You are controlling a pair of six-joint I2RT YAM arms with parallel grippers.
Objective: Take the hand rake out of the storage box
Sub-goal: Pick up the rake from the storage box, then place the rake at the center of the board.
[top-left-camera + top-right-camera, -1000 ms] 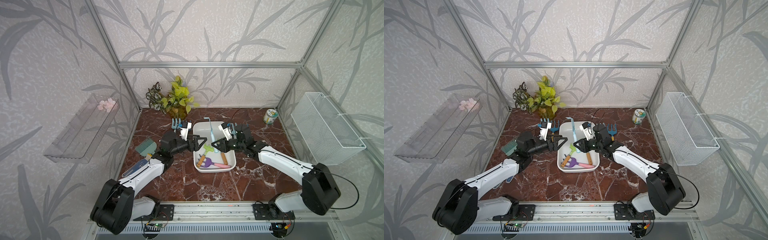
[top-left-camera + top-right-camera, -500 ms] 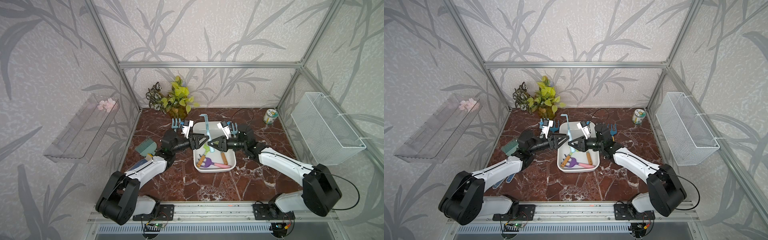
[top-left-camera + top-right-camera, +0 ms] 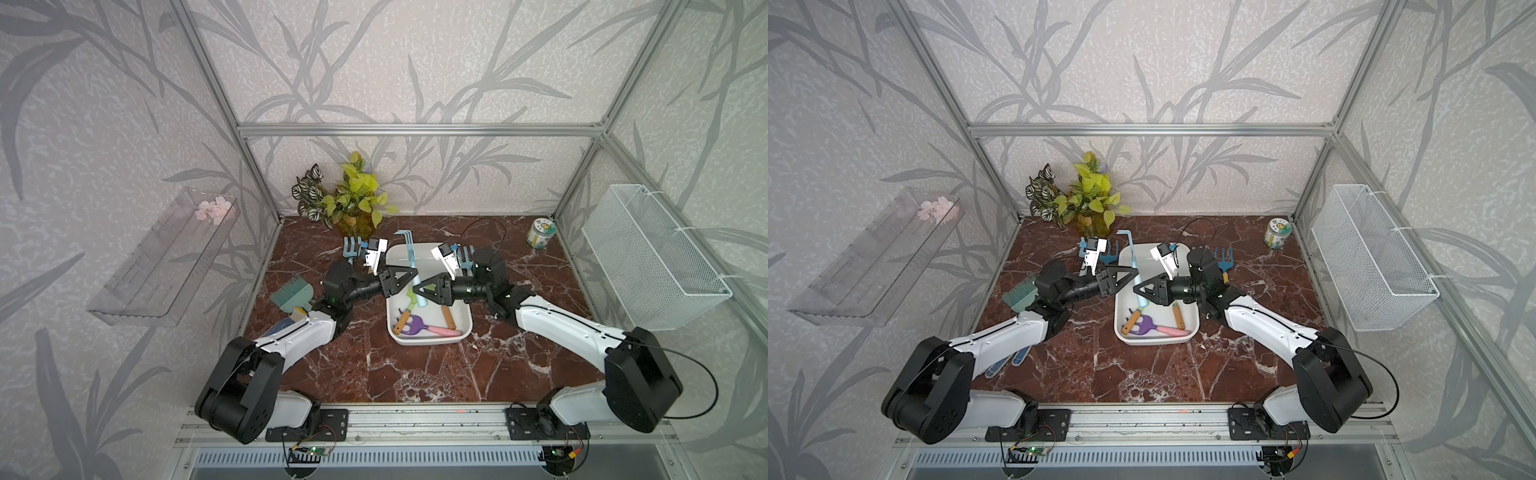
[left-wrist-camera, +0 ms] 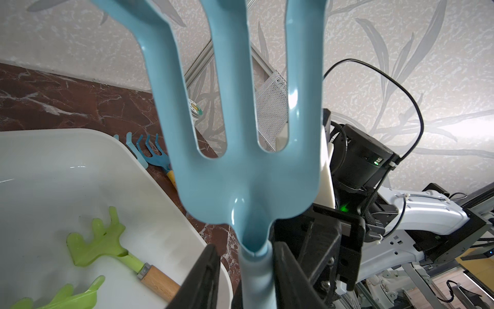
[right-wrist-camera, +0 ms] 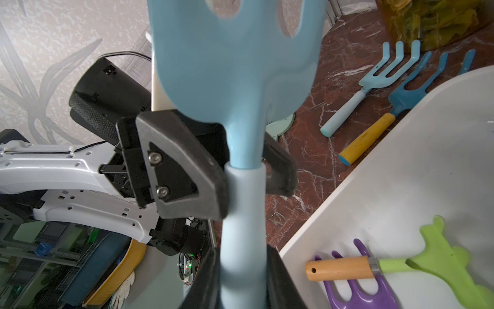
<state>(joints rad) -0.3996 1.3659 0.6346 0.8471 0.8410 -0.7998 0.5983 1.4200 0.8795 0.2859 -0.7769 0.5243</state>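
Robot lab test cell: aluminium frame (image 3: 415, 129), wallpapered panels (image 3: 374, 62), faux-marble tabletop (image 3: 415, 374), exposed wiring at front rail (image 3: 415, 419).

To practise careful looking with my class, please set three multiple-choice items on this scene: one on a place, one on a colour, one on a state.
1. Where on the table does the small jar stand?
A) at the near edge
B) in the far right corner, near the wire-mesh basket
C) in the middle

2. What colour is the hand rake held up over the storage box?
A) purple
B) light blue
C) green

3. How do the fingers of the right gripper stand?
A) wide open
B) shut with nothing between them
C) shut on the hand rake's handle

Answers:
1 B: both top views show the jar in that corner, below the basket's end.
2 B: its tines and handle are pale blue in every view.
3 C: the right wrist view shows the handle clamped between them.
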